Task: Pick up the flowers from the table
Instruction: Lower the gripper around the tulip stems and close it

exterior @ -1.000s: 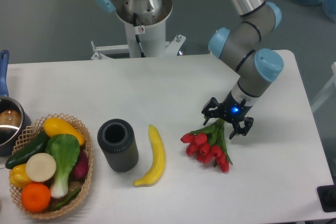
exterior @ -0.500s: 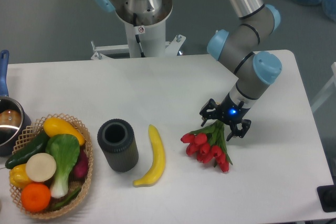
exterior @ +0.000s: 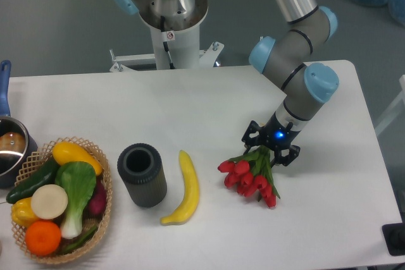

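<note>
Camera view, fixed, looking down at the plain white flat table (exterior: 190, 102). The small bouquet of red tulip flowers with green stems (exterior: 251, 177) lies on the table right of centre, buds pointing toward the front edge, stem end up under the tool. The black two-finger gripper (exterior: 271, 148) with a blue light on it sits low over the stem end, fingers straddling the stems at a wide spread; whether they actually pinch the stems is unclear from this angle. Grey arm with light-blue joint caps runs up and out of frame at top. Left of the flowers, apart from them: a yellow banana (exterior: 183, 188), then a dark grey upright cylinder cup (exterior: 142, 174). Far left, a woven wicker basket (exterior: 104, 184) holding assorted toy vegetables and fruit, and a metal pot with a blue handle (exterior: 7, 140) at the table edge. White robot pedestal (exterior: 171, 36) behind the table carries a small round red sticker, text unreadable.
</note>
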Motion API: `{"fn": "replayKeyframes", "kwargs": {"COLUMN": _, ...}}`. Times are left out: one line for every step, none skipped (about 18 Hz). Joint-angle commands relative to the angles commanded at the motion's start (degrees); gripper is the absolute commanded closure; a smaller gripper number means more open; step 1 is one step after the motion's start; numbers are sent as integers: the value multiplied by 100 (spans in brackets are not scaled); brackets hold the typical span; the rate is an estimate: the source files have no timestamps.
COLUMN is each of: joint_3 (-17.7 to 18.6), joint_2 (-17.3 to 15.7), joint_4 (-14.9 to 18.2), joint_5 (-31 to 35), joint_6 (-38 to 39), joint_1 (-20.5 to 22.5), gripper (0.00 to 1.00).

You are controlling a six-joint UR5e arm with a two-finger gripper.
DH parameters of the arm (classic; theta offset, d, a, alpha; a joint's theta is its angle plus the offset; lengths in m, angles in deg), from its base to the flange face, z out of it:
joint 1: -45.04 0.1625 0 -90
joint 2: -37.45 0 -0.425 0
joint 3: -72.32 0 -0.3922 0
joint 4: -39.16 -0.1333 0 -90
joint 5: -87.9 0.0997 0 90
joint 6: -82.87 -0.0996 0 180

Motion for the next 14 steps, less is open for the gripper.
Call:
{"fn": "replayKeyframes", "kwargs": {"joint_3": 0, "joint_2": 0, "joint_4": 0, "joint_5": 0, "joint_6": 0, "joint_1": 9, "gripper": 32}}
{"fn": "replayKeyframes", "kwargs": {"joint_3": 0, "joint_2": 0, "joint_4": 0, "joint_5": 0, "joint_6": 0, "joint_1": 9, "gripper": 34}}
{"fn": "replayKeyframes", "kwargs": {"joint_3": 0, "joint_2": 0, "joint_4": 0, "joint_5": 0, "joint_6": 0, "joint_1": 9, "gripper": 34}}
{"fn": "replayKeyframes", "kwargs": {"joint_3": 0, "joint_2": 0, "joint_4": 0, "joint_5": 0, "joint_6": 0, "joint_1": 9, "gripper": 38}}
{"fn": "replayKeyframes", "kwargs": {"joint_3": 0, "joint_2": 0, "joint_4": 0, "joint_5": -9, "joint_6": 0, "joint_1": 9, "gripper": 42}}
{"fn": "replayKeyframes", "kwargs": {"joint_3": 0, "joint_2": 0, "joint_4": 0, "joint_5": -26, "joint_6": 9, "joint_1": 17, "gripper": 43}}
{"fn": "replayKeyframes", "kwargs": {"joint_3": 0, "joint_2": -9, "joint_4": 0, "joint_5": -61, "joint_6": 0, "joint_1": 18, "gripper": 46}}
{"fn": "replayKeyframes", "kwargs": {"joint_3": 0, "joint_2": -9, "joint_4": 0, "joint_5": -79, "joint_6": 0, "joint_1": 18, "gripper": 47}}
{"fn": "replayKeyframes", "kwargs": {"joint_3": 0, "joint_2": -18, "joint_4": 9, "joint_5": -79, "joint_6": 9, "joint_1": 18, "gripper": 49}}
{"fn": "replayKeyframes", "kwargs": {"joint_3": 0, "joint_2": -35, "joint_4": 9, "joint_5": -79, "joint_6": 9, "joint_1": 26, "gripper": 51}}
{"fn": "replayKeyframes", "kwargs": {"joint_3": 0, "joint_2": -53, "joint_4": 26, "joint_5": -97, "joint_6": 9, "joint_1": 26, "gripper": 52}}
{"fn": "replayKeyframes", "kwargs": {"joint_3": -9, "joint_2": -62, "joint_4": 70, "joint_5": -114, "joint_6": 9, "joint_1": 44, "gripper": 53}}
{"fn": "replayKeyframes", "kwargs": {"joint_3": -9, "joint_2": -79, "joint_4": 114, "joint_5": -123, "joint_6": 9, "joint_1": 44, "gripper": 53}}
{"fn": "replayKeyframes", "kwargs": {"joint_3": -9, "joint_2": -88, "joint_4": 123, "joint_5": -123, "joint_6": 9, "joint_1": 53, "gripper": 53}}
